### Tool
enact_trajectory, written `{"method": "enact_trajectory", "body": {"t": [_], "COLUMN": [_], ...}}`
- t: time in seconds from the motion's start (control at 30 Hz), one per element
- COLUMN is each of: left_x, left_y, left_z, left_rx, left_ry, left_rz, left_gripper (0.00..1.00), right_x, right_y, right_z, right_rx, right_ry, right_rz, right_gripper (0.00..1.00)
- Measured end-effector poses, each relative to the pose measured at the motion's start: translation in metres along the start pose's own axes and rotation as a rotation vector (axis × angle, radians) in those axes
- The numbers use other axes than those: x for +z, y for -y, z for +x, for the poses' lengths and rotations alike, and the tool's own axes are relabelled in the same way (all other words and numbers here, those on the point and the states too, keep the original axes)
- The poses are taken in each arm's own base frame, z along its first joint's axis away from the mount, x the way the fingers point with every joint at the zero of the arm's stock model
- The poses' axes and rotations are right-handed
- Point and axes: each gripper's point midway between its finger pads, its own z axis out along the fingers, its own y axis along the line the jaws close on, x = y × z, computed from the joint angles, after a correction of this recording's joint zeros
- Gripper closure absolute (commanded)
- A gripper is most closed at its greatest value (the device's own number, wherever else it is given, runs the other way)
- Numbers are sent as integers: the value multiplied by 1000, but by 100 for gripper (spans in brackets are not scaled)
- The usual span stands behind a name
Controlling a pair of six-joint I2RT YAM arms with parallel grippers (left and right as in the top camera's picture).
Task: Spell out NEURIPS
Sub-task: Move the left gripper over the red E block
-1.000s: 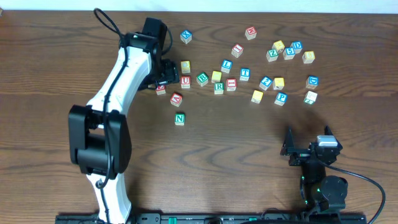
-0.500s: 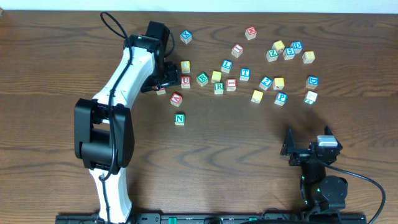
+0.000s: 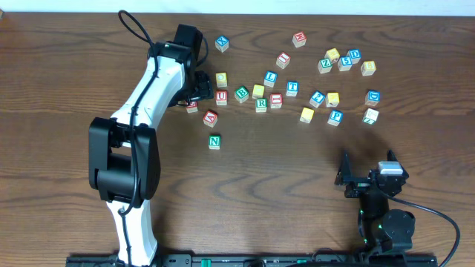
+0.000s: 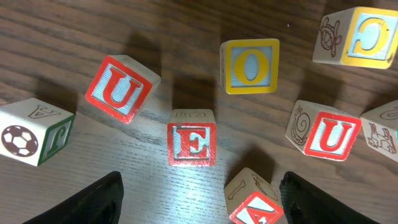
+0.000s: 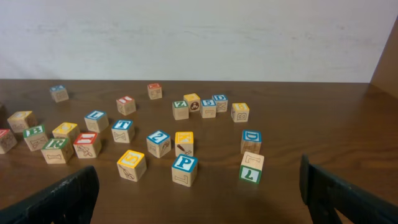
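Observation:
The green N cube stands alone toward the table's front. In the left wrist view the red E cube lies just ahead of my open left gripper, with a red U cube to its left and another U to its right. A red A cube sits between the fingers, close to the right one. Overhead, the left gripper hovers over this cluster. The R, blue P and a yellow-faced cube lie farther right. My right gripper rests open and holds nothing.
A yellow O cube lies beyond the E. A green cube with a football picture is at the far left. Blue L, T and several other cubes scatter across the back right. The left arm hides part of the cluster.
The left arm swung slightly right and toward the back, bringing its gripper over the red cubes, and its jaws narrowed a little. The right arm has not moved.

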Motion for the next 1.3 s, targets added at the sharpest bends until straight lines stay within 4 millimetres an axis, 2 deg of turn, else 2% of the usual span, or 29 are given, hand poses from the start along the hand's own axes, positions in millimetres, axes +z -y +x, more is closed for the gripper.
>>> {"method": "enact_trajectory", "body": {"t": [0.2, 0.43, 0.67, 0.9, 1.07, 1.3], "left_x": [12, 15, 45, 46, 46, 46], "left_y": [-4, -3, -5, -2, -1, -2], "left_z": [9, 7, 14, 7, 6, 8], "left_rx": [1, 0, 2, 2, 7, 4], "left_ry": [-20, -13, -60, -34, -29, -36], "left_rz": [-10, -7, -28, -16, -14, -17], "left_gripper": [20, 21, 21, 21, 38, 44], "right_x": [0, 0, 0, 0, 0, 0], "right_y": [0, 0, 0, 0, 0, 0], "right_z": [0, 0, 0, 0, 0, 0], "right_rx": [0, 0, 0, 0, 0, 0], "right_ry": [0, 0, 0, 0, 0, 0], "right_rz": [0, 0, 0, 0, 0, 0], "right_gripper": [1, 1, 1, 1, 1, 1]}}
